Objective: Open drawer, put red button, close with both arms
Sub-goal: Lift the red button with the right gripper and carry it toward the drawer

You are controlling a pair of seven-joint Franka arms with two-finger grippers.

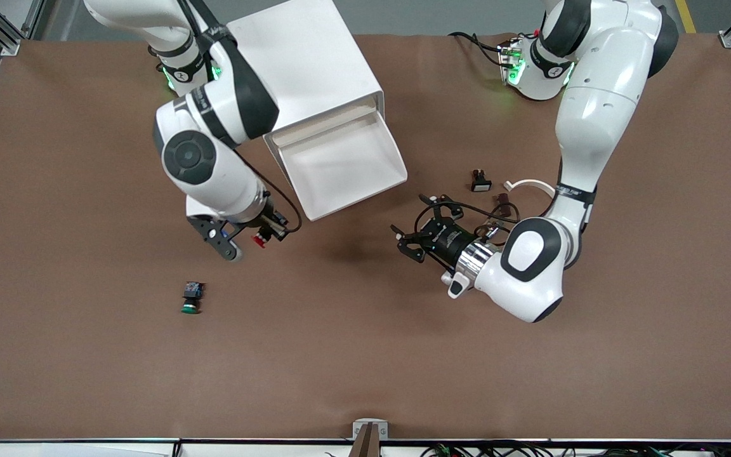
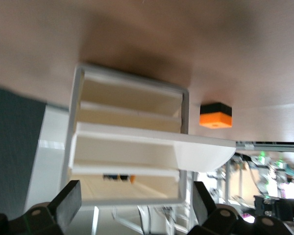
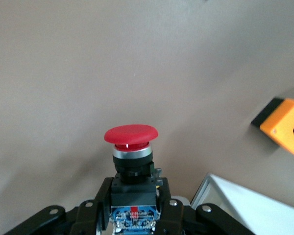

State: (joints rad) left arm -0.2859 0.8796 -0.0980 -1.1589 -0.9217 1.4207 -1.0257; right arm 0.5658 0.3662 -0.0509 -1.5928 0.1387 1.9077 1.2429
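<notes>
The brown table (image 1: 365, 355) carries a white cabinet (image 1: 305, 57) near the right arm's base, with its drawer (image 1: 340, 162) pulled out toward the front camera and showing nothing inside. The right arm reaches past the cabinet's side, and the right gripper (image 1: 263, 236) hangs over bare table just beside the drawer's corner, toward the right arm's end. Its fingers are clamped on the black-and-blue body of the red button (image 3: 131, 134), whose cap juts out past the fingertips. The left gripper (image 1: 407, 244), fingers spread and holding nothing, hovers nearer the camera than the drawer front. An orange box (image 3: 284, 125) sits beside the cabinet. A green-capped button (image 1: 191, 298) lies nearer the camera than the right gripper.
</notes>
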